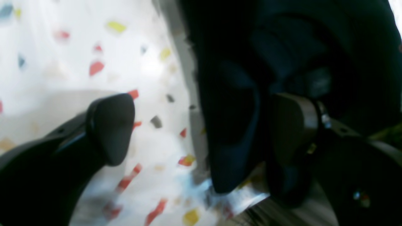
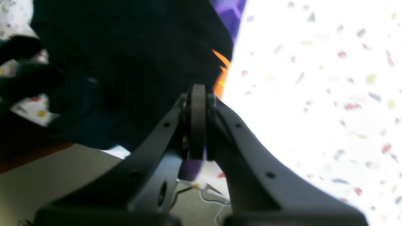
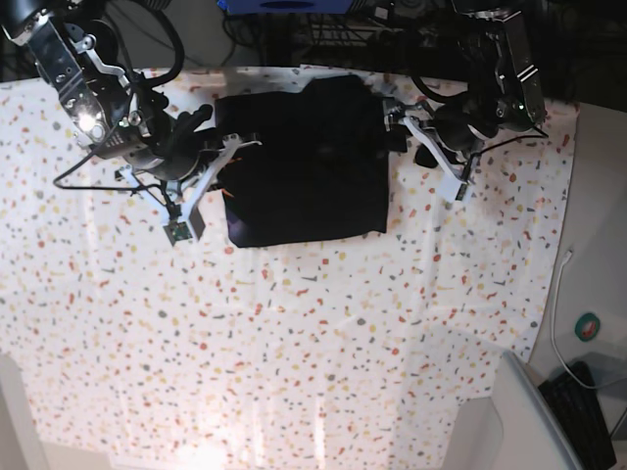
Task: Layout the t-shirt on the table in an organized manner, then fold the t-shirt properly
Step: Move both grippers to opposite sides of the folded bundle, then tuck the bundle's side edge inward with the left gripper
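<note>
Two arms flank the t-shirt, which lies folded into a dark, roughly square block at about twelve o'clock on the speckled surface, near its far edge. The right gripper sits at the shirt's nine o'clock edge, fingers shut and empty above the black cloth — a sliver of purple and orange print shows beside them in the right wrist view. The left gripper is at the shirt's three o'clock edge, fingers spread wide and released; a fold of the black cloth lies below them, touching neither in that blurred view.
</note>
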Controlling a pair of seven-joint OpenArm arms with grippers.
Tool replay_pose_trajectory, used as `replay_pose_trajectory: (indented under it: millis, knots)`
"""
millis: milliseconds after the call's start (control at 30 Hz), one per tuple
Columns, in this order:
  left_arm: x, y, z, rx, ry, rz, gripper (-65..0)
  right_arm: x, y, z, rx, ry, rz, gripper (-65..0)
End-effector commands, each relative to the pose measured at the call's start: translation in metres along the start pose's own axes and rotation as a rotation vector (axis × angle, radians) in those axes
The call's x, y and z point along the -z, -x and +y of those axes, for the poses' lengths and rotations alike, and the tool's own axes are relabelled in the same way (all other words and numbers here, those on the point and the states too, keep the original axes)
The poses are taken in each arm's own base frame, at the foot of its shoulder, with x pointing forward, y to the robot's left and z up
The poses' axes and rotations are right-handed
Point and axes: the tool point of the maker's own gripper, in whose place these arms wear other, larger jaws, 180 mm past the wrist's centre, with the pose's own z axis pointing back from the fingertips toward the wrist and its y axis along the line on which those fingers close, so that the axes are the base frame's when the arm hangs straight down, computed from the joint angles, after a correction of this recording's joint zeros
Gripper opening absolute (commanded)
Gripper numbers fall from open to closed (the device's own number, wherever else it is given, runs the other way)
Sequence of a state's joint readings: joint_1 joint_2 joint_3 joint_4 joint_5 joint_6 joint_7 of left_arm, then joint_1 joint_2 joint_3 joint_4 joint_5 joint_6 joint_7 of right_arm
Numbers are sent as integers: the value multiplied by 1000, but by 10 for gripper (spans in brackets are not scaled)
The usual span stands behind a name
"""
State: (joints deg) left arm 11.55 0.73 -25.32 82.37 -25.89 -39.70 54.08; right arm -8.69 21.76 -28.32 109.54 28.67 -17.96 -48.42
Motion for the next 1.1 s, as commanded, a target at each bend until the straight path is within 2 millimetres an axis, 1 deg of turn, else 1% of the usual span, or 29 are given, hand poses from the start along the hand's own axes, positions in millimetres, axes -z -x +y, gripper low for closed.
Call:
replay_pose_trajectory:
  millis: [0,100,200,300,367,433,567,633,700,733,800,867,933,1067]
  knots:
    - [5,-6,-7,17,25,-6,0,-5,-8,-3,-14,2,-31,-650]
    - [16,-10,-26,33,88,-37,0,-5,-3,-3,-10,1,-21,-650]
    - [23,-12,-44,45,141,-49,0,-4,-1,-3,-10,3,-16,-650]
    - [23,-16,-51,36,168,-66,0,-4,-1,-4,-10,5,-13,-650]
    - [20,-20,-53,37,173,-83,0,-3,-1,-4,-10,6,-14,-650]
    - [13,-27,-56,64,168,-106,0,-3,-1,-4,-10,6,-14,-650]
    - [-17,-34,-47,165,113,-132,0,-4,0,-7,-15,14,-10,-650]
    - [-34,-41,-41,195,74,-160,0,-4,1,-8,-17,16,-9,-650]
    - [-40,-49,-39,195,52,-186,0,-4,1,-8,-17,16,-9,-650]
    - [-40,-52,-37,187,44,-192,0,-4,0,-7,-15,14,-10,-650]
    - [-37,-69,-40,193,48,-221,0,-3,0,-6,-12,11,-10,-650]
    - [-24,-74,-44,153,65,-217,0,-3,0,-5,-13,8,-10,-650]
    - [-11,-84,-43,118,74,-210,0,-3,0,-5,-13,8,-10,-650]
    - [11,-91,-39,41,95,-192,0,-3,1,-4,-14,7,-8,-650]
